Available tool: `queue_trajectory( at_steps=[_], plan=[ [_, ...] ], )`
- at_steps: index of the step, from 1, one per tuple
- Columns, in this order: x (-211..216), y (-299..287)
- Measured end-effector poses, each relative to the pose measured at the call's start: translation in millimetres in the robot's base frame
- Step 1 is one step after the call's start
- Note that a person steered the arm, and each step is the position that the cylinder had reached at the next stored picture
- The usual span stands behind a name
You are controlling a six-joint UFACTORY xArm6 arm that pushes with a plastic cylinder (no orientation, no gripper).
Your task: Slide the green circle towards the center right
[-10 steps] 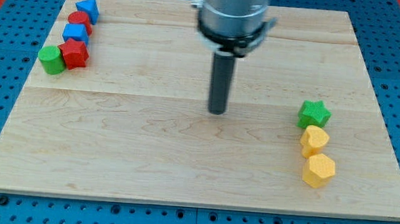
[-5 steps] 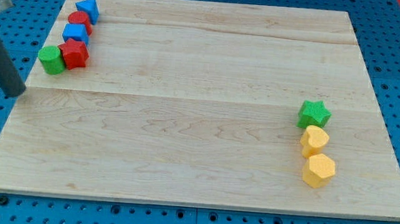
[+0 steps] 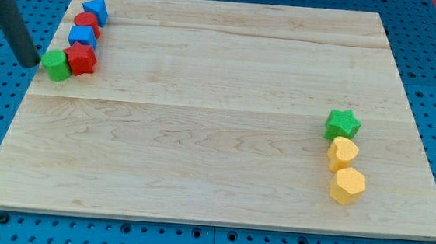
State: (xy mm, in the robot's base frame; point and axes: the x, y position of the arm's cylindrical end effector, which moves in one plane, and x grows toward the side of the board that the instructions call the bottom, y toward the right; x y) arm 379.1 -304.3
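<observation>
Your rod carries no gripper; my tip [image 3: 30,63] sits just left of the green circle [image 3: 55,65], at the board's [image 3: 214,168] upper left. Touching its right: red star [image 3: 80,58]. Far right: green star [image 3: 342,123], yellow heart, yellow hexagon [image 3: 342,154] [image 3: 347,185].

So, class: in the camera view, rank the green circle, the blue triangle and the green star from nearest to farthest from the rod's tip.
My tip sits at the view's left edge.
1. green circle, just right of the tip.
2. blue triangle, top left corner.
3. green star, far right.
</observation>
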Motion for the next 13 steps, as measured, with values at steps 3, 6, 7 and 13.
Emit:
queue_trajectory(
  at_steps=[3,6,7,13],
  plan=[
    [17.1,38.0],
    [50.6,105.0],
    [58.1,115.8],
    [31.4,253.1]
  ],
)
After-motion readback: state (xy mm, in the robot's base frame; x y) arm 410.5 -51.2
